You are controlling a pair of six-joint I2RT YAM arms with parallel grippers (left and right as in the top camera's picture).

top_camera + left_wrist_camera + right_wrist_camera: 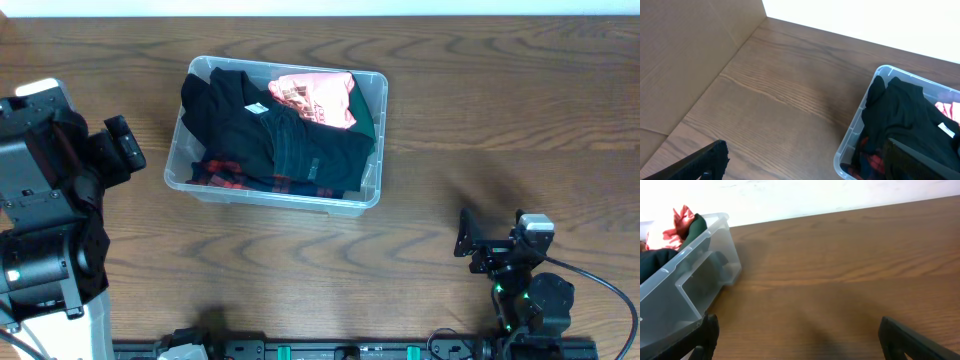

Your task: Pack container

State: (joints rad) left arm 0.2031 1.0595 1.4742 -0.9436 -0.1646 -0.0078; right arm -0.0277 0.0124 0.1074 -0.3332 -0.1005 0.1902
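The clear plastic container (372, 190) stands on the wooden table at the back centre. It holds black clothes (250, 130), a pink garment (318, 98), a dark green piece and a red plaid piece. My left gripper (118, 145) is open and empty, just left of the container and apart from it. The container's corner shows in the left wrist view (852, 135). My right gripper (470, 240) is open and empty near the front right, well away from the container. The container's end wall shows in the right wrist view (685, 290).
The wooden table (480, 110) stretches bare to the right of the container. A cardboard-coloured wall (685, 55) stands at the table's left edge. The arm bases sit at the front edge.
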